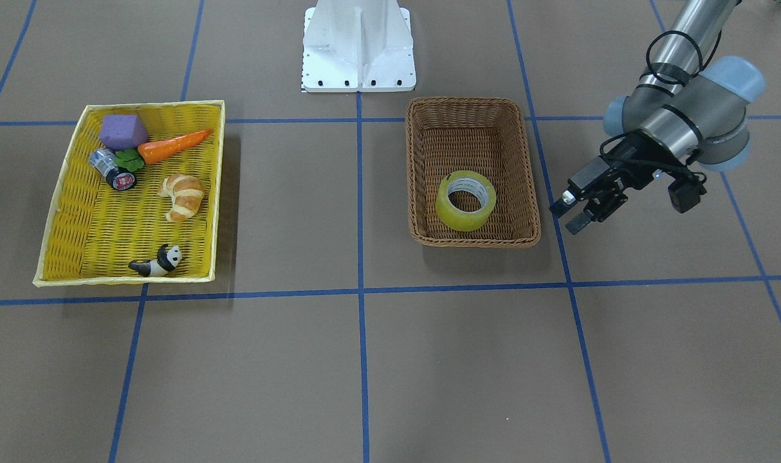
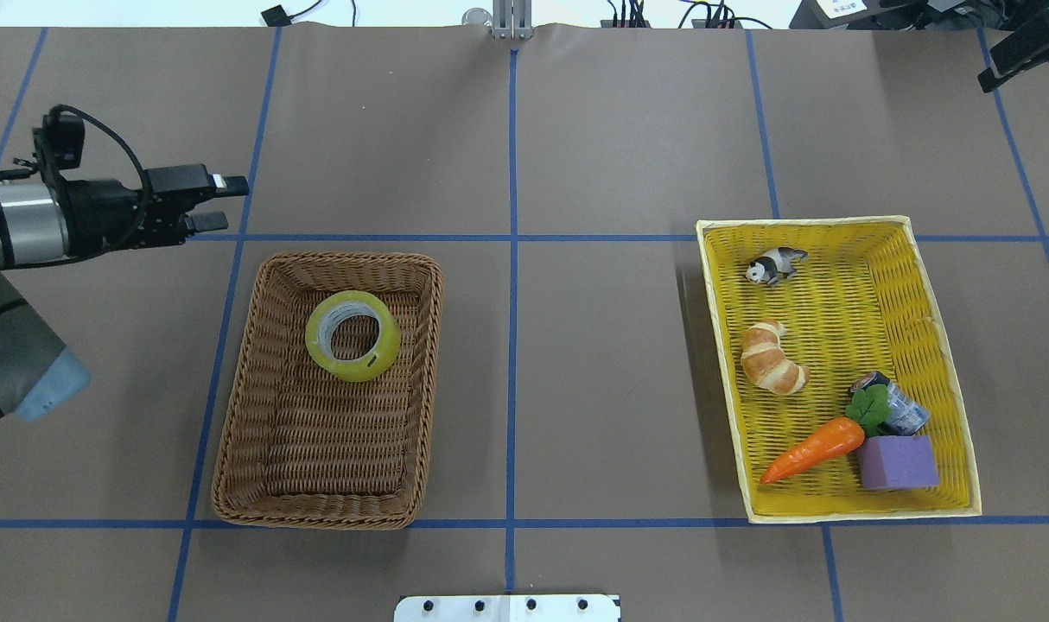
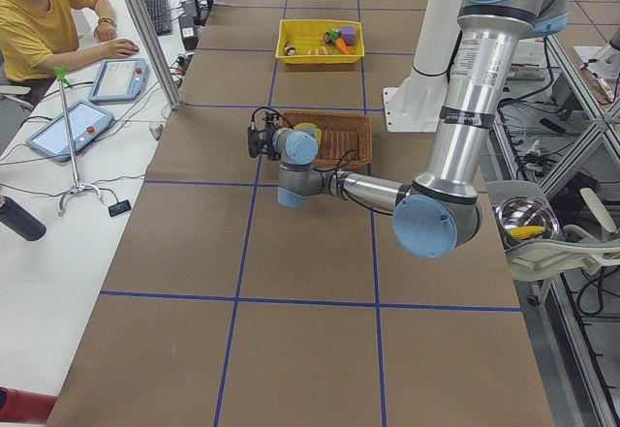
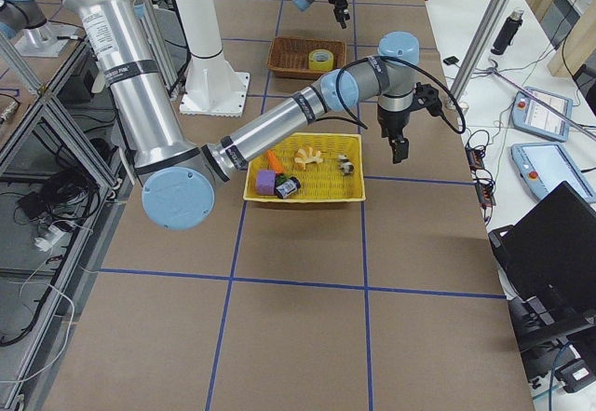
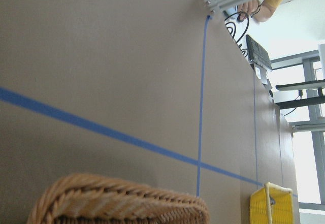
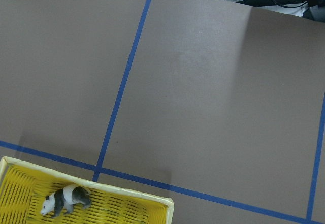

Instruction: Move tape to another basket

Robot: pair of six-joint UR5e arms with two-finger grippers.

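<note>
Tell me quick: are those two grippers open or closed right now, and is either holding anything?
Left gripper: open, holding nothing.
Right gripper: cannot be told whether it is open or closed; nothing visible in it.

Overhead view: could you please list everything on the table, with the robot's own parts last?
brown woven wicker basket: 1, brown, robot's left half of the table
roll of translucent yellow packing tape: 1, yellow with a grey-white core, flat in the basket's far half
shallow yellow woven tray: 1, yellow, robot's right half
panda figurine: 1, black-white, tray's far end
croissant: 1, tan, mid-tray
carrot: 1, orange with green leaves, tray's near end
purple block: 1, purple, beside the carrot
silver cylinder: 1, silver with a black-red end, behind the block
robot base: 1, white, near edge
left gripper: 1, black, fingers apart, empty, outside the basket
right gripper: 1, black, beyond the tray, fingers unclear
</note>
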